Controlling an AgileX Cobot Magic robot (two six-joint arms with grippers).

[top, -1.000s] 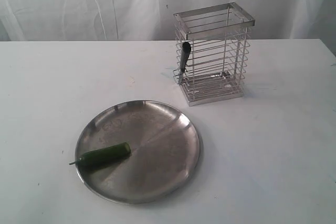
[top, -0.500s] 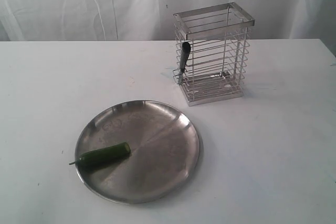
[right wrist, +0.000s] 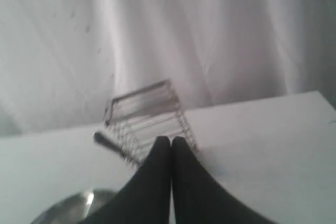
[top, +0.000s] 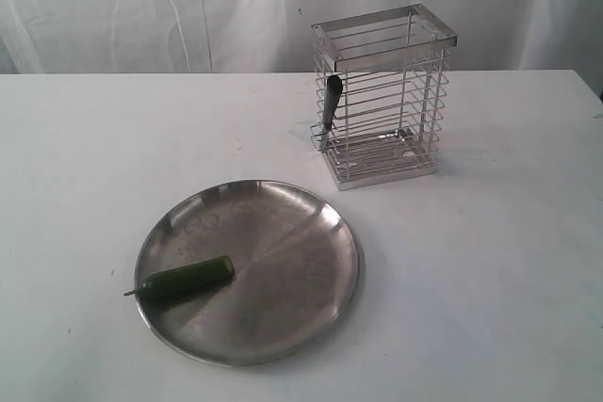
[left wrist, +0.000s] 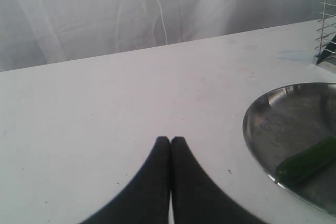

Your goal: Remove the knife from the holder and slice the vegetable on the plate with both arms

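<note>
A silvery wire holder (top: pixel 383 96) stands upright at the back of the white table. The knife (top: pixel 330 110) hangs at the holder's left side, black handle up. In front lies a round steel plate (top: pixel 301 270) with a green vegetable (top: pixel 186 277) on its left part, stem pointing left. Neither arm shows in the exterior view. In the left wrist view my left gripper (left wrist: pixel 170 139) is shut and empty over bare table, the plate (left wrist: pixel 273 124) and vegetable (left wrist: pixel 307 160) off to one side. My right gripper (right wrist: pixel 170 139) is shut and empty, with the holder (right wrist: pixel 144 116) and knife handle (right wrist: pixel 105 141) blurred beyond it.
A white curtain (top: pixel 188 7) hangs behind the table. The table's back edge (top: pixel 141 73) runs just behind the holder. Part of the holder (left wrist: pixel 328 30) shows at the border of the left wrist view.
</note>
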